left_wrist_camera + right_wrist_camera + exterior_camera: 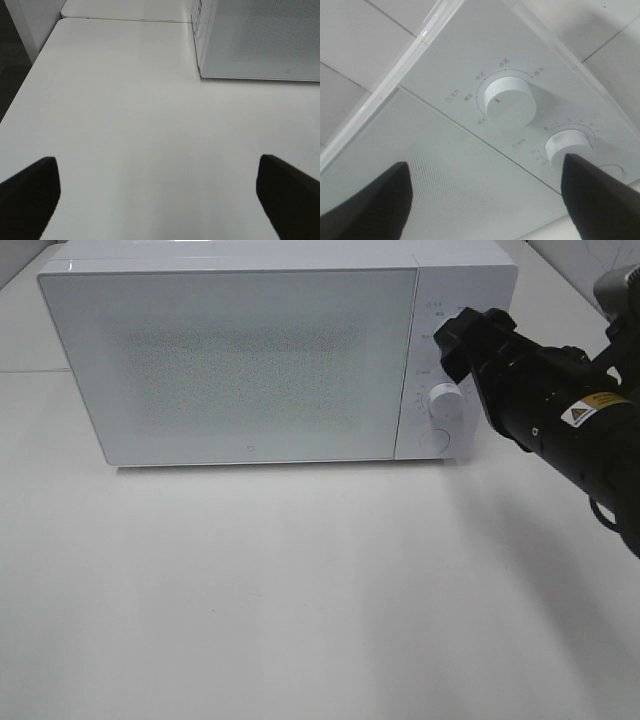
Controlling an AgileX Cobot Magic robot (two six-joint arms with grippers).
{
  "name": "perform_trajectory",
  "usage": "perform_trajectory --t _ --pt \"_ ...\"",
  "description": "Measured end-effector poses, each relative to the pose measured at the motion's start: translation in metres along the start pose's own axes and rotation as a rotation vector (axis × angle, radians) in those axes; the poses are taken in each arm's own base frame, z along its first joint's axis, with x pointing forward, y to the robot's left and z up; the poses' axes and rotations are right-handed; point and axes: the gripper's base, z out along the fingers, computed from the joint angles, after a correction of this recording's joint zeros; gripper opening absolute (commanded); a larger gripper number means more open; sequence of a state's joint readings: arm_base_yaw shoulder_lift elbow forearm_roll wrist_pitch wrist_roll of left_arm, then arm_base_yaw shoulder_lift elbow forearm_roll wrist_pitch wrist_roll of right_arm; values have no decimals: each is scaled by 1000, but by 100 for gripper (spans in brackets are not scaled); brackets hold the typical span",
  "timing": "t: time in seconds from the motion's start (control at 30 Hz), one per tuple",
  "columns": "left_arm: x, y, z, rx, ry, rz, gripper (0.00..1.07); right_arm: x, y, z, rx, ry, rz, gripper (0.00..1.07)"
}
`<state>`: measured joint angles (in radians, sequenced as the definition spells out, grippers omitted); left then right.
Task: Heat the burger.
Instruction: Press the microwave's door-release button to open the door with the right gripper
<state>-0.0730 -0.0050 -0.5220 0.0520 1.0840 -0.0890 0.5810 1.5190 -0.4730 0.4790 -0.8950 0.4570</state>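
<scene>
At microwave dials, R end effector fingers apart; door hides interior.

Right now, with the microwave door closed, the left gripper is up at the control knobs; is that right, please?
Not quite: the right gripper is at the control knobs, as the right wrist view shows. The microwave door is closed.

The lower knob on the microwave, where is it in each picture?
Exterior high: the lower knob sits on the control panel, right of the microwave door.
Left wrist: not in it; only part of the microwave door shows.
Right wrist: the lower knob is next to the upper knob.
Shared landmark: the microwave door, also in the right wrist view.
</scene>
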Motion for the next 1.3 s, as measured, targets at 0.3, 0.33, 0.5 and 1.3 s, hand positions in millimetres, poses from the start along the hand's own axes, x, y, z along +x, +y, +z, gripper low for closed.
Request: perform_trajectory --t 0.3,0.33,0.5,1.3 --pt "0 0 0 0 0 0 100 -1 7 -19 1 188 -350 73" --pt "0 0 0 0 0 0 100 0 7 -23 -4 242 -423 73" --pt "0 0 0 0 0 0 100 -8 6 -30 8 355 -495 73" --pt "0 0 0 0 0 0 100 -81 16 -121 130 665 -914 80"
